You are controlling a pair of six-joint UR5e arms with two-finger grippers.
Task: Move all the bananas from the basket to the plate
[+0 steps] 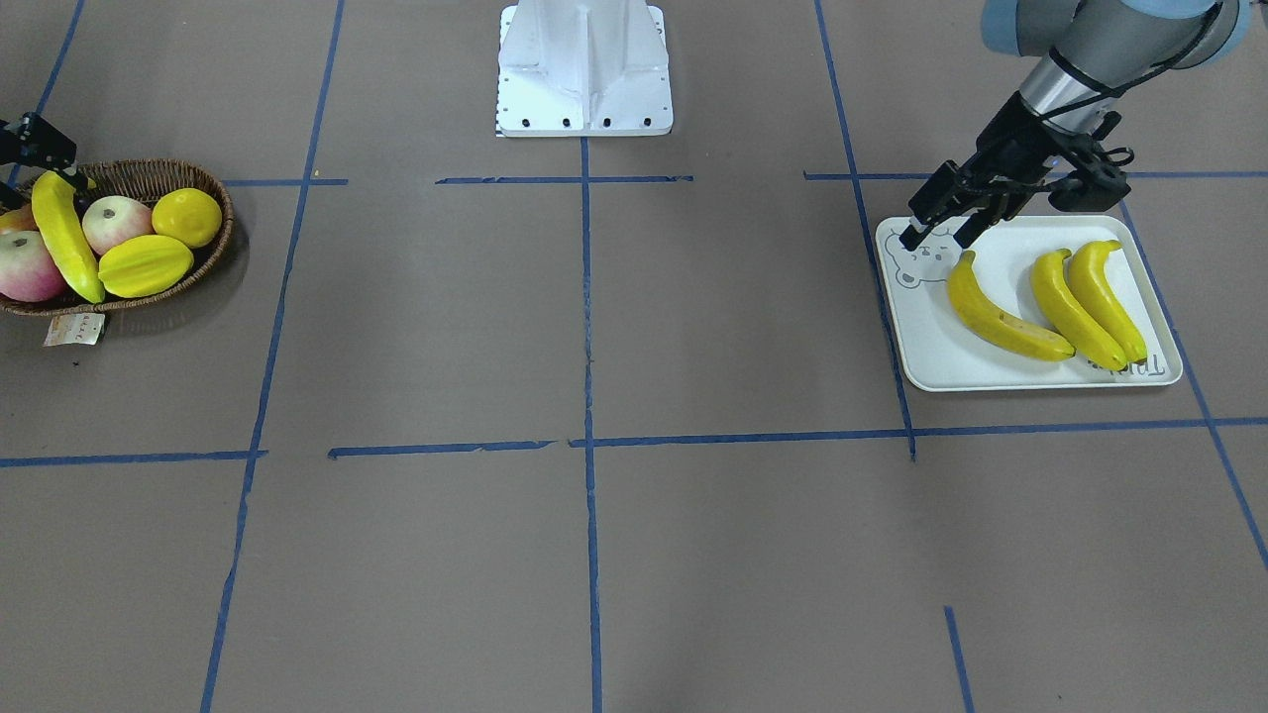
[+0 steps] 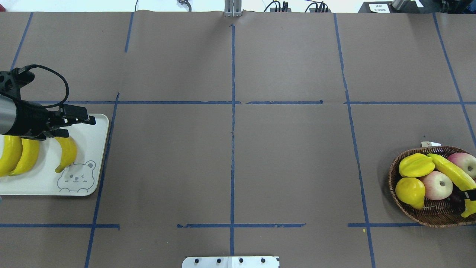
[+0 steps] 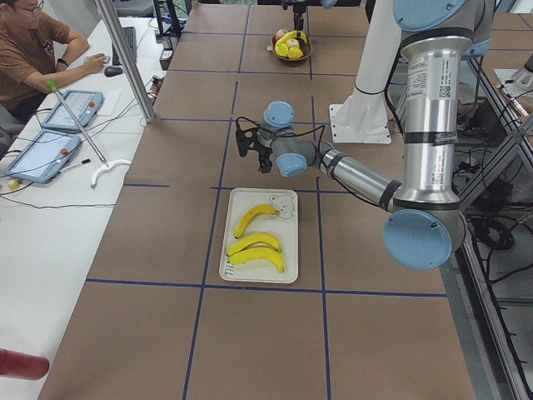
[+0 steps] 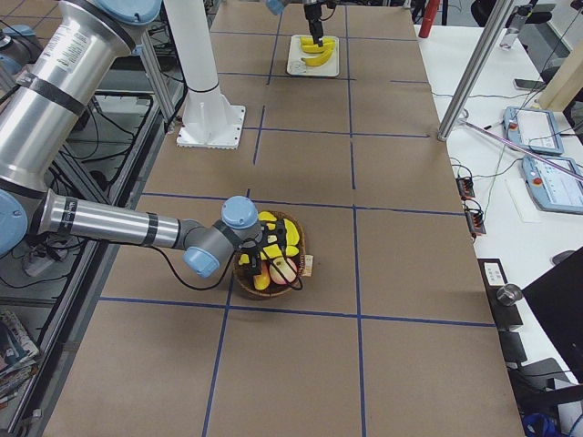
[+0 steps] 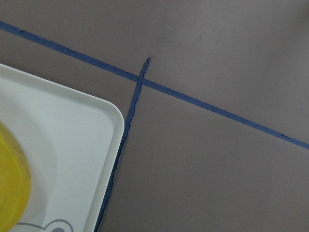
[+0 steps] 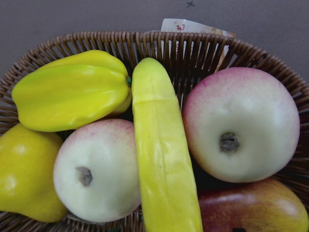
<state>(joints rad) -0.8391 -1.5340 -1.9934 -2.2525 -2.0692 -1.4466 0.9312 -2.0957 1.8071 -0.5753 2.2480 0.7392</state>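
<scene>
Hovering over plate, left tool open.

Non-task fruit: starfruit, pear just beside it, apple against both, second apple, reddish fruit partly hidden. Brown table, blue tape grid. Side desk: seated person, two tablets.

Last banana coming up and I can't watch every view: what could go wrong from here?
The banana lies wedged between two apples, beside the starfruit; lifting may drag them from the basket. The right gripper sits at the banana's end, so it could swing. The left gripper hangs over the plate, a possible collision at drop-off.
</scene>
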